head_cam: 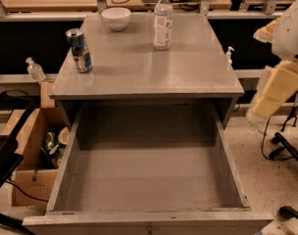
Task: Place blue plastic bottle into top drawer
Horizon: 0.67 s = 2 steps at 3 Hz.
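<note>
The blue plastic bottle (pixel 162 19), clear with a white cap and a pale label, stands upright at the back of the grey cabinet top (pixel 149 67). The top drawer (pixel 148 180) is pulled fully open below it, a wide grey box with nothing in it. White and cream segments of my arm (pixel 281 77) and gripper show at the right edge, well right of the cabinet. The gripper itself is open.
A blue drinks can (pixel 79 50) stands on the left of the cabinet top and a white bowl (pixel 116 18) at the back left. A cardboard box (pixel 34 155) with clutter sits on the floor at left. Small pump bottles (pixel 35 70) stand on ledges. Cables lie on the floor at right.
</note>
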{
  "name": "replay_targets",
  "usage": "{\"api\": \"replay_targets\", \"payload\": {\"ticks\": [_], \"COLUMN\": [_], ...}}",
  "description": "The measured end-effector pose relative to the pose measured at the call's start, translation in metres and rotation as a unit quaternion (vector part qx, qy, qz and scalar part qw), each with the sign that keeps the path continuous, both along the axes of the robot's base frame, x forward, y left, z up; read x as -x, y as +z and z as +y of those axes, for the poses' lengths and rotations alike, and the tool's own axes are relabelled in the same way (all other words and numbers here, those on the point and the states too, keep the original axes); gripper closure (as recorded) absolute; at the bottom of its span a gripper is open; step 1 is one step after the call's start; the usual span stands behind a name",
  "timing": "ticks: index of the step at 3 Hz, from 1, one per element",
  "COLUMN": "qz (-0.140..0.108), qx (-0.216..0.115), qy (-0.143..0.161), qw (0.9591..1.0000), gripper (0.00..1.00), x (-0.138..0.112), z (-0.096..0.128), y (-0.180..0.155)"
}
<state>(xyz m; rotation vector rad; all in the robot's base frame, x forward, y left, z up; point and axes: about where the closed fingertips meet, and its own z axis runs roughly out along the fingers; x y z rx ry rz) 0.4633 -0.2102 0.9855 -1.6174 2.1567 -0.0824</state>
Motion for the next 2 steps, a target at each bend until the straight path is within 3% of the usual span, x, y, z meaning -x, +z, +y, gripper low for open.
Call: {"api": "replay_targets", "payload": {"ticks": [1,2], "qz": [-0.045,-0.092], "qx": [-0.110,-0.219], "qy": [-0.010,-0.001], "qw": [0.9928,0.9714], "gripper": [0.00,0.00], "x": [-0.051,-0.084], "z": [0.006,0.022], "y": [-0.008,-0.020]}}
